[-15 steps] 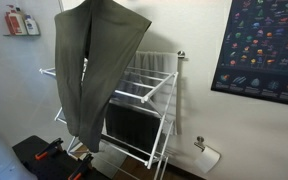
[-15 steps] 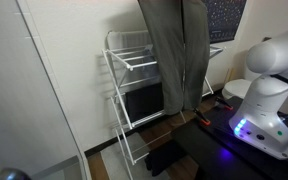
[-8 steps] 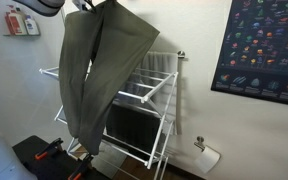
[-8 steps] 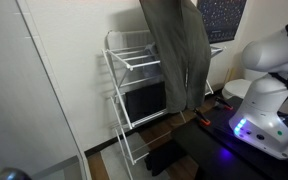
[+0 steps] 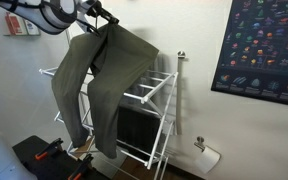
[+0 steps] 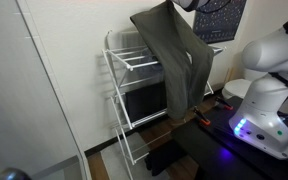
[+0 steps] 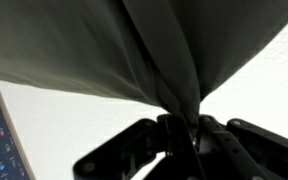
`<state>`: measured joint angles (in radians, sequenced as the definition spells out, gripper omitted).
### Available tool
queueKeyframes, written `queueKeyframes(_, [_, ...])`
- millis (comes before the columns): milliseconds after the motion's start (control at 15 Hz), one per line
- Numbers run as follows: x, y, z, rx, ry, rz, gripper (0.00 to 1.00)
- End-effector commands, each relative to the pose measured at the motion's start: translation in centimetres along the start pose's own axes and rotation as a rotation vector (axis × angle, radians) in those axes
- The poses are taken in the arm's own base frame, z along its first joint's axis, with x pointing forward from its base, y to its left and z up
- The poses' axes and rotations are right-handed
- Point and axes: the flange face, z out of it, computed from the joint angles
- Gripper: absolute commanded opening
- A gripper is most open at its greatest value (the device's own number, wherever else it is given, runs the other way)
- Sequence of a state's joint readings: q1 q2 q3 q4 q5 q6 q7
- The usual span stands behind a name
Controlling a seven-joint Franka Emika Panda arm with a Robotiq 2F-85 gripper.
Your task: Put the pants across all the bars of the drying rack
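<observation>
Olive-grey fabric dominates the scene. The pants [image 5: 92, 85] hang in mid-air, lifted by one bunched spot at the gripper [image 5: 102, 17], top left of frame. In the wrist view the fingers [image 7: 174, 140] are clamped shut on a gathered fold of cloth, w/ the rest fanning out above them. That pinch carries the whole garment.

The legs dangle down the near left side of the drying rack [image 5: 162, 120], hems ending well below its top. In an exterior view the cloth [image 6: 176, 60] slopes from a high peak down over the rack's right side. It hides part of the rack, so I can't tell whether it touches the bars [image 5: 149, 88] or only hangs in front of them.

The high hold is prob. deliberate. The pants are approx. as long as the rack is tall, so they need height to clear the top before spreading.

A grey towel hangs on a wall bar behind the rack and isn't part of the job. A poster [image 5: 259, 45] is on the far wall at right. The robot's white base [image 6: 269, 90] sits right of the rack.

Judgement: the task is part way, since the garment is raised but not laid flat. The next move likely needs a carry across the top and a slow lowering so the fabric spans every rod. Risk is that a one-point grip lets the cloth bunch at one end or slide off the near edge.
</observation>
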<state>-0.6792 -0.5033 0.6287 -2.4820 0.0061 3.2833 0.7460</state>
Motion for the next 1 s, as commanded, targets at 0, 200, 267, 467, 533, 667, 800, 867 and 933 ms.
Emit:
queueKeyframes(0, [-0.9,0.0,2.2,0.046,-0.085,0.025,0.02])
queueKeyframes(200, [-1.0,-0.6,2.7,0.085,-0.12,0.057,0.02])
queueKeyframes(267, [-0.8,-0.8,2.7,0.095,-0.121,0.066,0.02])
queueKeyframes(467, [-0.1,-1.8,2.4,0.131,-0.129,0.096,0.02])
queueKeyframes(533, [0.4,-2.1,2.0,0.142,-0.122,0.104,0.02])
queueKeyframes(667, [1.3,-2.6,1.5,0.161,-0.108,0.116,0.02])
queueKeyframes(800, [2.1,-2.9,1.2,0.176,-0.09,0.126,0.02])
queueKeyframes(867, [2.6,-3.0,1.1,0.183,-0.084,0.133,0.02])
queueKeyframes(933, [3.1,-3.0,0.9,0.187,-0.076,0.143,0.02])
